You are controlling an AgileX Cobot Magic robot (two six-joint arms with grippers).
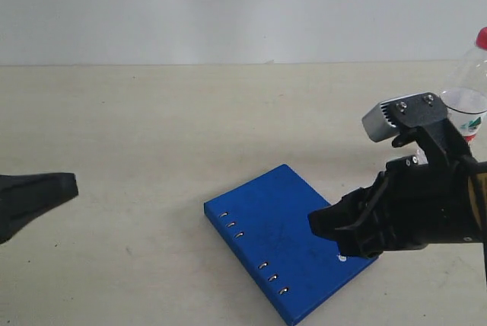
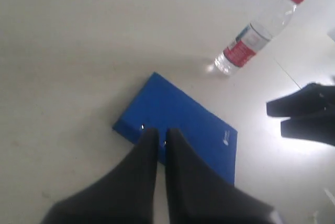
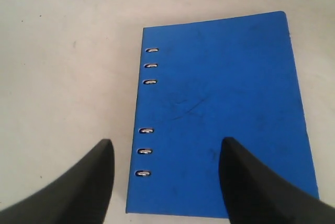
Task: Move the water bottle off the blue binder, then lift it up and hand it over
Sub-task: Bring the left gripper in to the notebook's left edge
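Bottle off the binder; both grippers empty.

Water bottle (image 1: 466,97) stands upright, red cap up, on the desk (image 1: 152,128) toward its right edge, well apart from the blue binder (image 1: 285,246). The binder lies flat near the front edge, with metal rings (image 3: 148,130) along its spine. Right gripper (image 3: 167,143) is held over the binder's cover, jaws spread wide, nothing between them. Left gripper (image 2: 161,137) is low by the left edge, jaws pressed almost together (only a thin slit shows), gripping nothing.
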